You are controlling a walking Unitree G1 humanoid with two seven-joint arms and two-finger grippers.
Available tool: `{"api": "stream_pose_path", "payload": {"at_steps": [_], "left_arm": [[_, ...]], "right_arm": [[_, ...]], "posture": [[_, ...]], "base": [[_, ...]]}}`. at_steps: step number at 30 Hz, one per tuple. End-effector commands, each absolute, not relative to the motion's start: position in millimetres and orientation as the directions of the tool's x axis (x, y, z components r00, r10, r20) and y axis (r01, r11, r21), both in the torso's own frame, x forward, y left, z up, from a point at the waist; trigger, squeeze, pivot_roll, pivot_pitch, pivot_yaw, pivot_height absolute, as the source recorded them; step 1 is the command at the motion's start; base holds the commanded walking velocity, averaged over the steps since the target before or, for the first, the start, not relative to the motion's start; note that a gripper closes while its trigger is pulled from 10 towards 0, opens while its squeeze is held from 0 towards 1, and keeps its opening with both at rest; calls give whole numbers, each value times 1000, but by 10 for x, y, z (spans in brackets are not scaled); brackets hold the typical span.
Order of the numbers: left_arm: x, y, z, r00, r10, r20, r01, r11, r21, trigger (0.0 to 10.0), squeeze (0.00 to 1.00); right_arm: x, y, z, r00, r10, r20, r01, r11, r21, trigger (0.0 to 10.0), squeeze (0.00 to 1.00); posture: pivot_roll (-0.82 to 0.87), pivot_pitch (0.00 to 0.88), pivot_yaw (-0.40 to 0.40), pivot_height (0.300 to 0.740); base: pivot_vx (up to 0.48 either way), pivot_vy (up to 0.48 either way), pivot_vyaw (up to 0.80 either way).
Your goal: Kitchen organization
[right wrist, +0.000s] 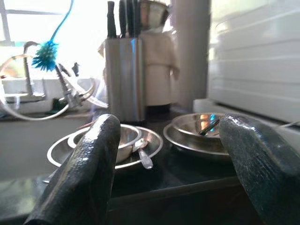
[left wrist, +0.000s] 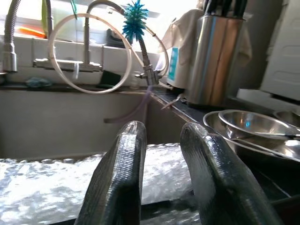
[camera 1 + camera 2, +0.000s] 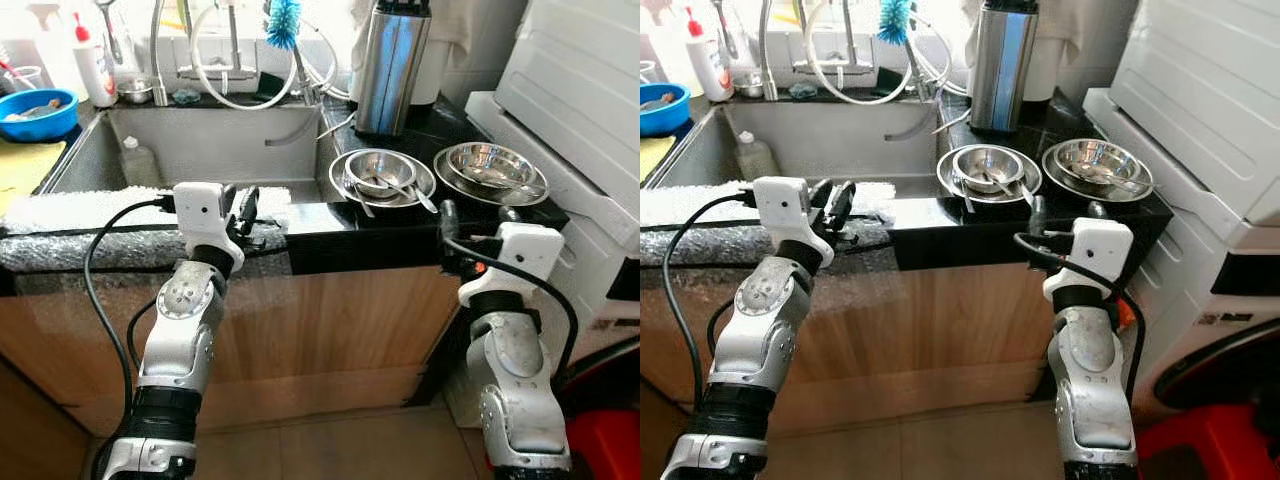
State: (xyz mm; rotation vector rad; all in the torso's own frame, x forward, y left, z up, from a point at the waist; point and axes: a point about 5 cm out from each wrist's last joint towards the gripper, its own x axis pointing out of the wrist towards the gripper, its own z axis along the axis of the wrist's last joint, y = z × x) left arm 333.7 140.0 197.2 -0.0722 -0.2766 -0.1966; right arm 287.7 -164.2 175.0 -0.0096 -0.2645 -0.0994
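Observation:
On the black counter (image 3: 330, 225), right of the sink, sits a steel plate holding a small bowl and spoons (image 3: 382, 177). Beside it is a second stack of steel bowls (image 3: 492, 170) with a utensil inside. My left gripper (image 3: 240, 212) hovers over the bubble-wrap strip (image 3: 90, 225) on the sink's front edge, its fingers (image 2: 126, 154) slightly apart and empty. My right gripper (image 3: 478, 222) is at the counter's front edge, just before the right-hand bowls. It is wide open with nothing in it, and both stacks appear between its fingers (image 1: 89, 154).
A tall steel knife block (image 3: 392, 68) stands behind the bowls. The sink (image 3: 190, 145) holds a small bottle (image 3: 137, 160), with a faucet, hoses and a blue brush (image 3: 284, 22) behind. A blue bowl (image 3: 38, 112) sits far left. A white washing machine (image 3: 590, 150) borders the counter's right.

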Motion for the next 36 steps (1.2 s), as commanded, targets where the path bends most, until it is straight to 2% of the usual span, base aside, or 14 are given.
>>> {"api": "stream_pose_path", "payload": {"at_steps": [1, 9, 25, 36], "left_arm": [[3351, 1411, 1985, 944, -188, 271, 204, 978, -34, 10000, 0], [3353, 1377, 2028, 939, -201, 280, 216, 976, -26, 10000, 0], [3344, 1319, 2162, 918, -239, 316, 245, 969, 20, 10000, 0], [3332, 1273, 2165, 914, -259, 313, 263, 964, 31, 10000, 0]], "right_arm": [[2895, -1616, 1765, 959, -98, 265, 100, 995, 4, 10000, 0], [2924, -1597, 1826, 952, -93, 291, 88, 996, 28, 10000, 0], [2922, -1586, 1800, 953, -94, 287, 87, 995, 38, 10000, 0], [2931, -1583, 1783, 956, -93, 280, 84, 995, 44, 10000, 0]], "posture": [[-83, 6, -39, 740], [-81, 8, -38, 740], [-73, 19, -36, 740], [-73, 20, -39, 740]], "base": [[0, 386, 0], [0, 376, 0], [0, 0, 0], [285, 0, 0]]}}
